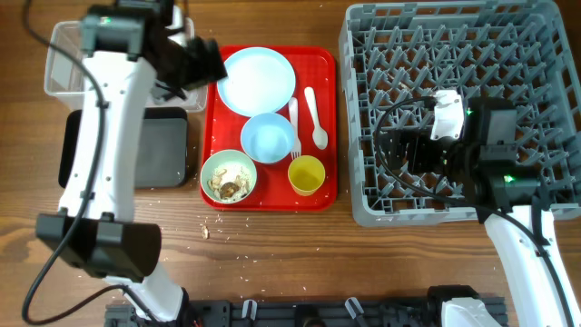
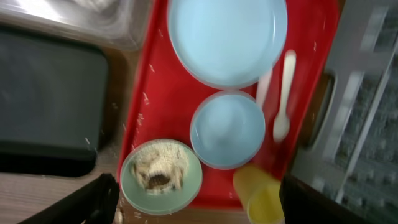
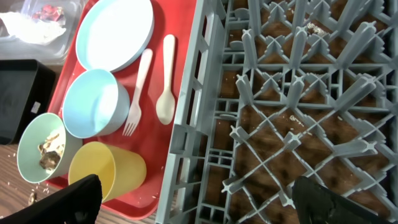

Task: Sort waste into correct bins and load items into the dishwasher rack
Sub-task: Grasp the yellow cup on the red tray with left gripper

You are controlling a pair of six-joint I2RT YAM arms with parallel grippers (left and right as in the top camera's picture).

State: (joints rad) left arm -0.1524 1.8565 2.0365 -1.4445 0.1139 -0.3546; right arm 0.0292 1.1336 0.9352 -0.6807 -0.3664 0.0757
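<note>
On the red tray (image 1: pixel 322 195) sit a pale blue plate (image 1: pixel 258 80), a blue bowl (image 1: pixel 269 138), a green bowl (image 1: pixel 228 176) with beige food scraps, a yellow cup (image 1: pixel 307 174), a white fork (image 1: pixel 294 127) and a spoon (image 1: pixel 315 116). My left gripper (image 2: pixel 199 205) is open and empty above the tray's left side, near the plate. My right gripper (image 3: pixel 193 208) is open and empty over the left edge of the grey rack (image 3: pixel 298 93). The clear tub (image 3: pixel 59 43) holds a white napkin (image 3: pixel 28 28) and a red wrapper (image 3: pixel 48 11).
The clear tub (image 1: pixel 68 59) stands at the back left, with the black tray (image 1: pixel 168 150) in front of it, left of the red tray. Crumbs (image 1: pixel 206 232) lie on the wooden table in front of the red tray. The rack (image 1: pixel 454 54) fills the right side.
</note>
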